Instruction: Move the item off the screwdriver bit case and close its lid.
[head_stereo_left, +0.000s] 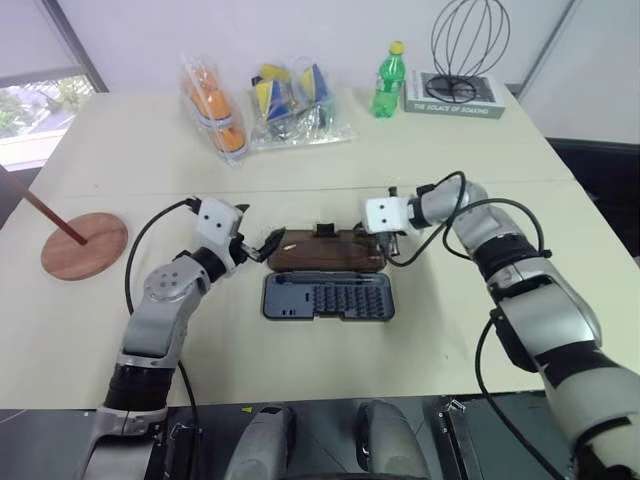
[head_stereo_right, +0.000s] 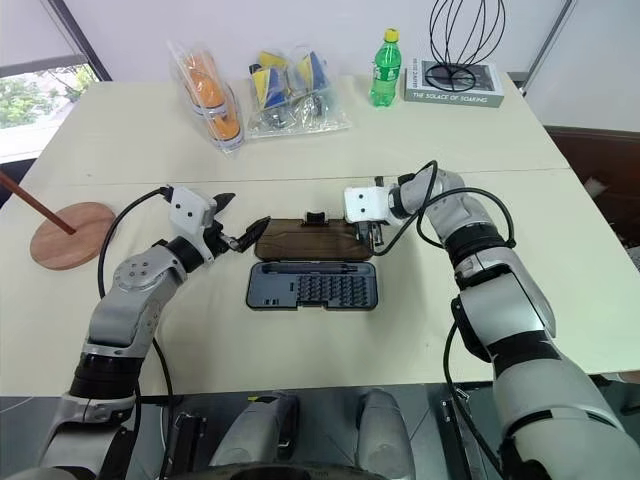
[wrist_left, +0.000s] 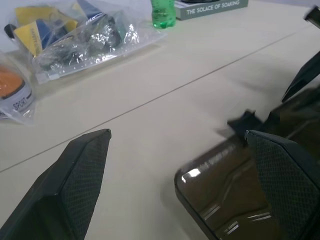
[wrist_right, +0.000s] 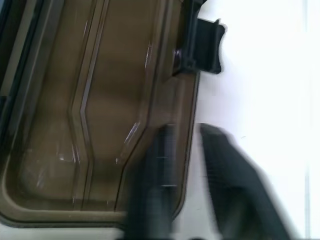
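The screwdriver bit case lies open mid-table: its dark grey tray (head_stereo_left: 328, 297) of bits is nearer me, and the brownish lid (head_stereo_left: 325, 250) lies flat behind it with the latch tab (head_stereo_left: 324, 230) on its far edge. The item, a reddish-brown wooden stand (head_stereo_left: 85, 245) with a slanted rod, rests on the table far to the left, apart from the case. My left gripper (head_stereo_right: 245, 215) is open at the lid's left end, one finger (wrist_left: 285, 180) over the lid's corner (wrist_left: 225, 200). My right gripper (wrist_right: 189, 130) is at the lid's right end, barely open, its fingers straddling the far rim.
At the back of the table lie two clear bags of packaged goods (head_stereo_left: 215, 110) (head_stereo_left: 290, 105), a green bottle (head_stereo_left: 388, 80), and a book (head_stereo_left: 455, 100) with a black wire sculpture (head_stereo_left: 468, 45) on it. The table's front edge is nearer me than the tray.
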